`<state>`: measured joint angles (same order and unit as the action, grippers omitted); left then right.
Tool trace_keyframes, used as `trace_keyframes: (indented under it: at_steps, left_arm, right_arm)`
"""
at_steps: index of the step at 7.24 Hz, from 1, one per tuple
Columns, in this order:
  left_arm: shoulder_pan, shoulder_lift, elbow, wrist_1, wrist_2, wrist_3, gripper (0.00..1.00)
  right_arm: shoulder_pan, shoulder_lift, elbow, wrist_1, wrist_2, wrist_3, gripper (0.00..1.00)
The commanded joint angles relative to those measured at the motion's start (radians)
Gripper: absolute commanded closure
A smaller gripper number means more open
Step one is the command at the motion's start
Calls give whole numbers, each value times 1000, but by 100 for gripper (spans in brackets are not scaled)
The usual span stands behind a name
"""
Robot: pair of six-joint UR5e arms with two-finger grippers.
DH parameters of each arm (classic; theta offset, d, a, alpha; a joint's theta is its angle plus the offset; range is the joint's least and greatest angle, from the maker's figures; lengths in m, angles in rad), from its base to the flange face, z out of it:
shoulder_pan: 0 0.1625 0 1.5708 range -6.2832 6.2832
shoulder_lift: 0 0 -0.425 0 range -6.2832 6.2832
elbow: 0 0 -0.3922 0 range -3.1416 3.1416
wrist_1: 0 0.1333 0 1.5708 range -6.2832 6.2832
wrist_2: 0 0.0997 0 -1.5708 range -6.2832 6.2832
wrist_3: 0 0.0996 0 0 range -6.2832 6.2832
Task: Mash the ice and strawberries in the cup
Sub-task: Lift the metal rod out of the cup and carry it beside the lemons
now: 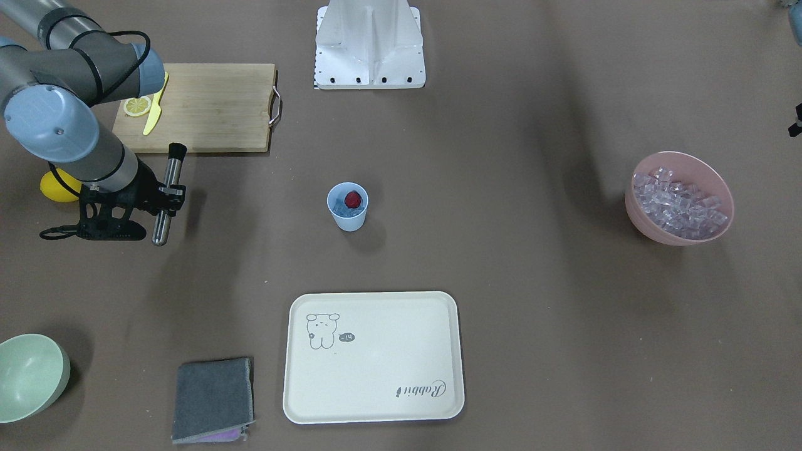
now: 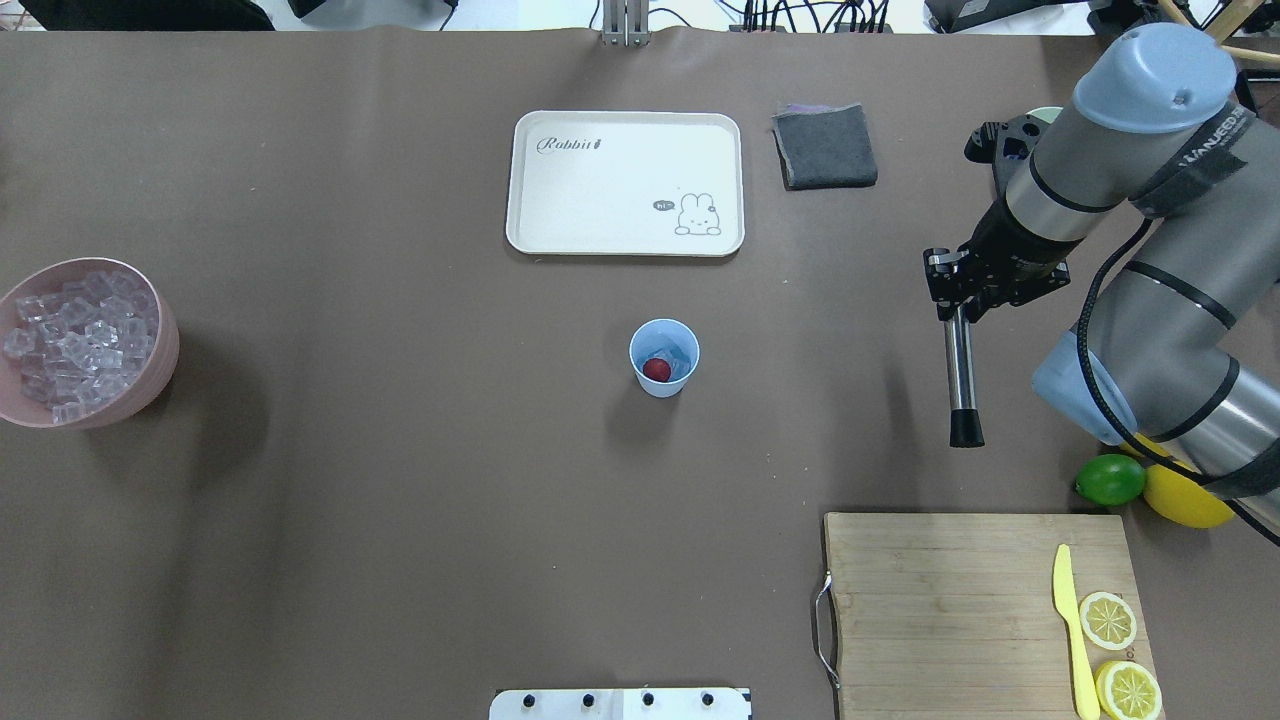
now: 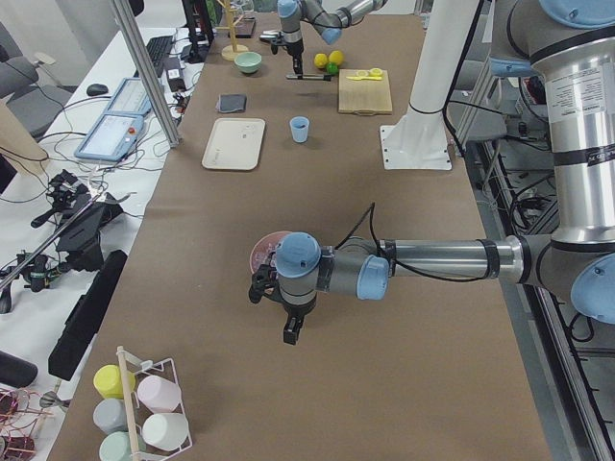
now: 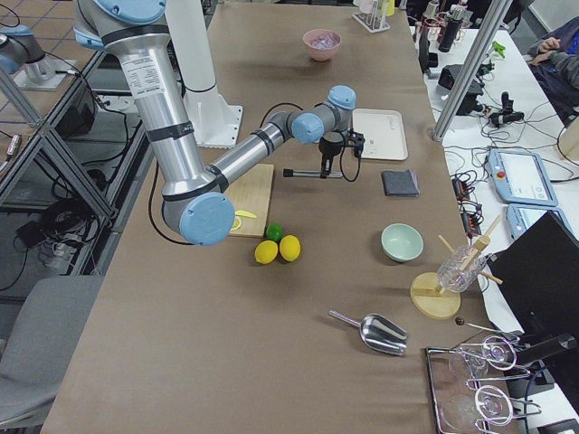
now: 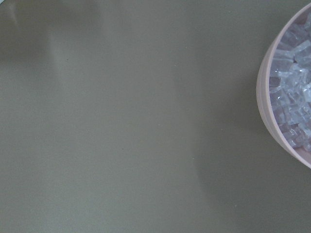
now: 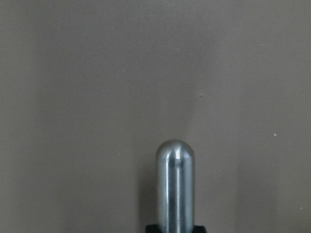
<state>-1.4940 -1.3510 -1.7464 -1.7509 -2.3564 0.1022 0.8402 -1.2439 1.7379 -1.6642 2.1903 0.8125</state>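
The light-blue cup (image 2: 664,358) stands upright mid-table. Inside it a red strawberry (image 2: 656,369) rests on a few ice cubes (image 1: 343,211). More ice (image 2: 75,340) fills a pink bowl (image 2: 165,372) at the table's left end. My right gripper (image 2: 950,285) is shut on a steel muddler (image 2: 960,370) with a black end, held level above the table to the right of the cup and well apart from it. Its rounded steel tip (image 6: 175,165) fills the right wrist view. My left gripper (image 3: 288,327) hangs beside the pink bowl, and I cannot tell its state.
A wooden cutting board (image 2: 950,600) carries two lemon slices (image 2: 1108,620) and a yellow knife (image 2: 1072,630). A lime (image 2: 1110,480) and two lemons (image 2: 1185,500) lie behind it. A cream tray (image 2: 625,180), a grey cloth (image 2: 825,145) and a pale green bowl (image 1: 28,376) sit along the far side.
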Motion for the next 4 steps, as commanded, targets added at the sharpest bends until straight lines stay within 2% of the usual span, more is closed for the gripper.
trace_keyframes:
  at_steps: [1,4]
  left_arm:
    - [0,7,-1,-15,0,-1,1]
    - [0,10,-1,-21,0,-1,1]
  right_arm:
    - [-38,1,-26,3,-6,-7,100]
    - [-41,21,-70,47,-9,-9,100]
